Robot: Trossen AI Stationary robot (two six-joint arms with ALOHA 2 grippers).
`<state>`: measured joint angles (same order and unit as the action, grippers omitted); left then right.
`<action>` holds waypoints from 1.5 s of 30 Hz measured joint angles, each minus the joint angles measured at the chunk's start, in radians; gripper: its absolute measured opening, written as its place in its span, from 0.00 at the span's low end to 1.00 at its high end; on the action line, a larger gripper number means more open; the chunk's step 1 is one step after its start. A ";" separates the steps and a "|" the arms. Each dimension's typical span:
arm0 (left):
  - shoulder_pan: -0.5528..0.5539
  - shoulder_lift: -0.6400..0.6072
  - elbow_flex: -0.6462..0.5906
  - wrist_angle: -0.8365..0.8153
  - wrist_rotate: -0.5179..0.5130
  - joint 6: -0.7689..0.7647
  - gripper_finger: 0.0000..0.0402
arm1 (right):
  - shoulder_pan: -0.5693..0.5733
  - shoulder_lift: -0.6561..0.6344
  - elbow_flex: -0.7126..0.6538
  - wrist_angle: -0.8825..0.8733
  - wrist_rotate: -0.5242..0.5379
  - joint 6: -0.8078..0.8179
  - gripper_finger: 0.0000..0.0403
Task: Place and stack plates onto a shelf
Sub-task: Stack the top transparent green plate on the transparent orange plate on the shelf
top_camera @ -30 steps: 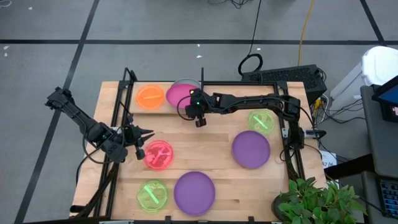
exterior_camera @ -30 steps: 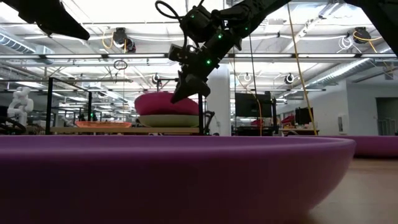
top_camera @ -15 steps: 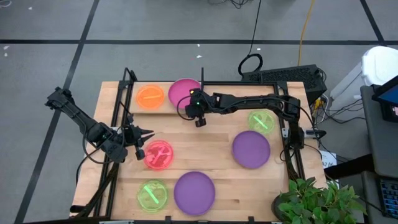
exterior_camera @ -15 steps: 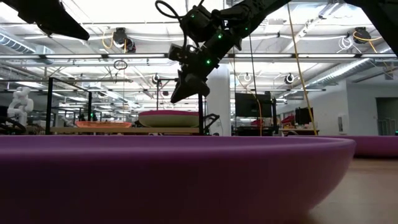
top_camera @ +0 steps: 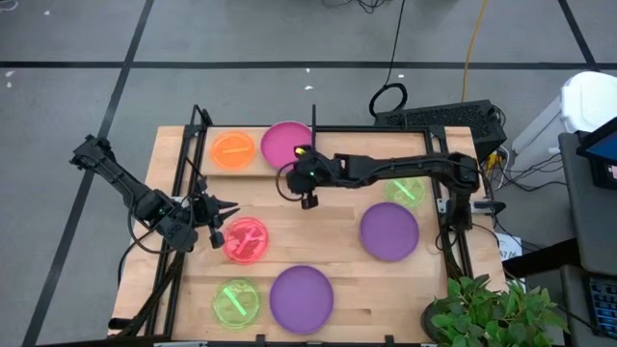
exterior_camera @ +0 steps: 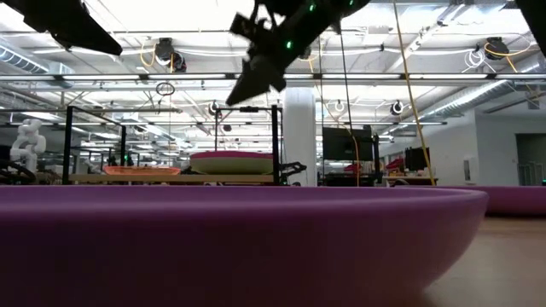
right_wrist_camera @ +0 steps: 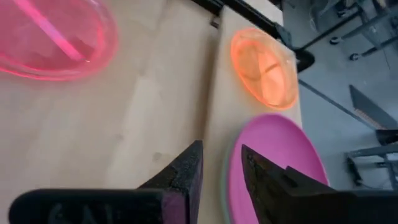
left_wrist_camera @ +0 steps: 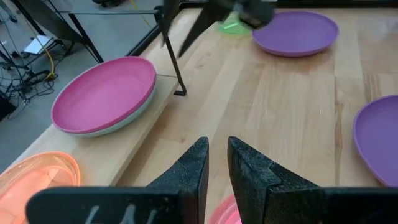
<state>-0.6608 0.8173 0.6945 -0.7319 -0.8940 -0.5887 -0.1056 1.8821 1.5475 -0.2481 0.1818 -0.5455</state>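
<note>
Magenta plate (top_camera: 285, 144) sits flat on the shelf (top_camera: 253, 170) at the worktop's far edge, stacked on a pale plate (left_wrist_camera: 124, 119) whose rim shows beneath it in the left wrist view. An orange plate (top_camera: 232, 149) lies beside it on the same narrow board, close but apart, and the shelf's black post (exterior_camera: 275, 143) stands at the magenta plate's near right side.

Just off that plate hangs the right gripper (top_camera: 308, 198), raised above the worktop (top_camera: 328, 226) beside the shelf, its arm stretched in from the right. Its fingers (right_wrist_camera: 186, 171) stand a little apart and hold nothing (the gap between them shows only wood and the plate's edge below).

Farther out on the worktop lie the loose plates: a red translucent plate (top_camera: 247, 239) toward the left, a neon-green plate (top_camera: 236, 302) at the near left, a purple plate (top_camera: 302, 298) at the near middle, a second purple plate (top_camera: 389, 231) to the right, and another green plate (top_camera: 405, 189) partly under the right arm.

The left gripper (top_camera: 214, 222) waits at the left side, just beside the red plate. Its fingers (left_wrist_camera: 189, 174) are nearly together with a slim gap, empty as far as its own camera shows, though the tips seem to sit over the red plate's rim.
</note>
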 joint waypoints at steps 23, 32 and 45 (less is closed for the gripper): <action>0.000 0.010 0.000 0.003 0.107 -0.091 0.17 | 0.207 -0.121 0.001 -0.342 0.003 0.370 0.24; -0.003 0.098 0.000 0.004 0.141 -0.147 0.17 | 0.226 -0.126 0.001 -0.525 0.007 0.476 0.24; -0.003 0.243 0.000 0.057 0.143 -0.167 0.17 | 0.211 -0.276 -0.252 -0.530 0.107 0.525 0.24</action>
<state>-0.6636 1.0599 0.6949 -0.6753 -0.7514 -0.7558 0.1057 1.6065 1.2958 -0.7776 0.2892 -0.0200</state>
